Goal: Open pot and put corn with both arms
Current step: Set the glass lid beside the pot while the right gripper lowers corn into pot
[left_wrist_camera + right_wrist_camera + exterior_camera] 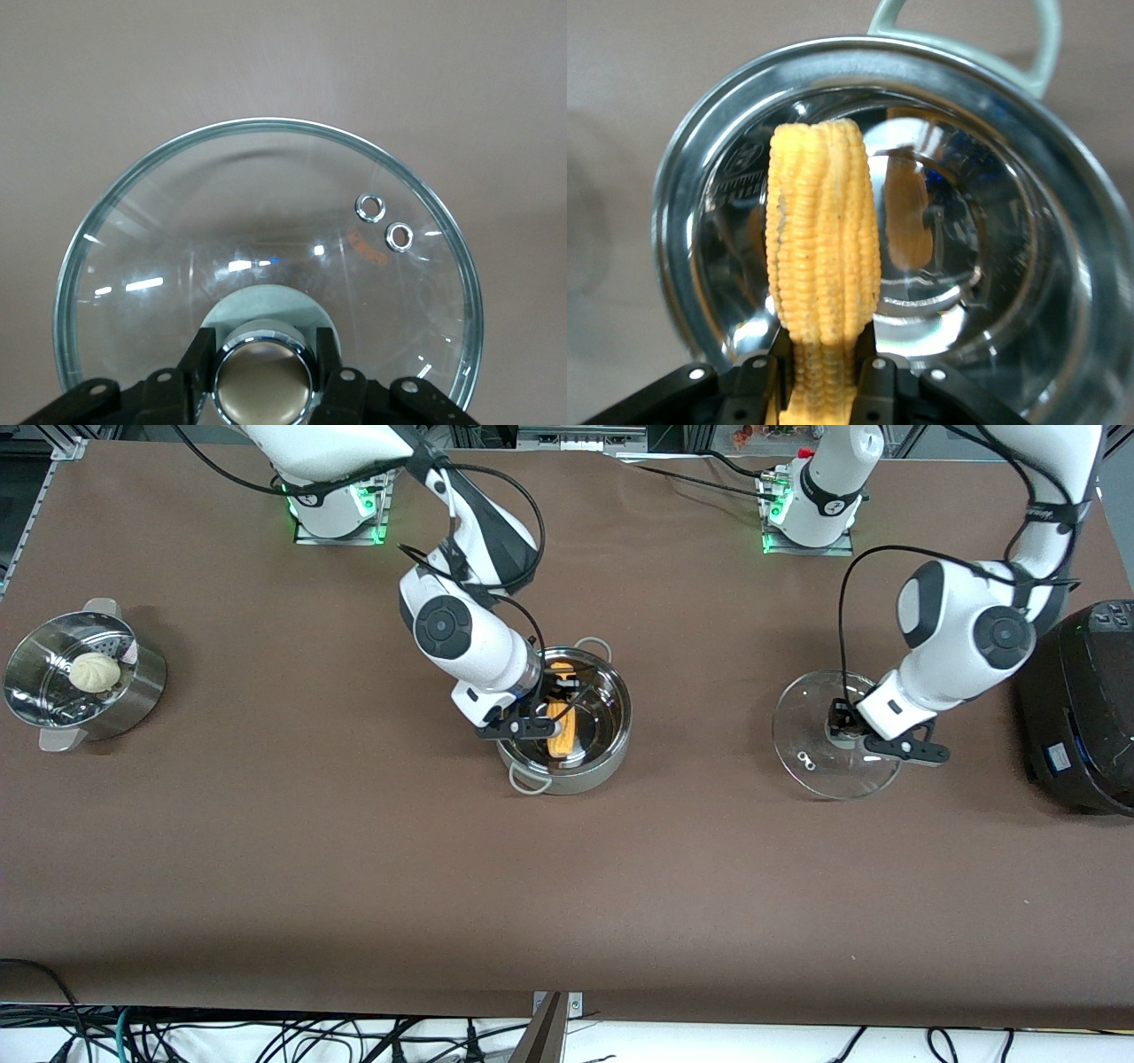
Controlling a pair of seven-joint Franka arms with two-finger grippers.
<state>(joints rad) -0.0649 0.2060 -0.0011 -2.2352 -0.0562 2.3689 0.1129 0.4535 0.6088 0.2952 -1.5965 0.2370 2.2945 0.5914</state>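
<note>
The steel pot (585, 779) stands open at the table's middle. My right gripper (556, 724) is over the pot's inside, shut on the yellow-orange corn (562, 735). In the right wrist view the corn (822, 239) sticks out from between the fingers (757, 385) above the pot's shiny bottom (983, 266). The glass lid (811, 748) is off the pot, held up over the table toward the left arm's end. My left gripper (846, 726) is shut on its tan knob (263, 382), with the lid's glass (266, 212) spread below it.
A steel steamer basket (133, 695) with a white bun (95, 671) stands at the right arm's end of the table. A large black cooker (1081, 708) stands at the left arm's end, close beside the lid and the left arm.
</note>
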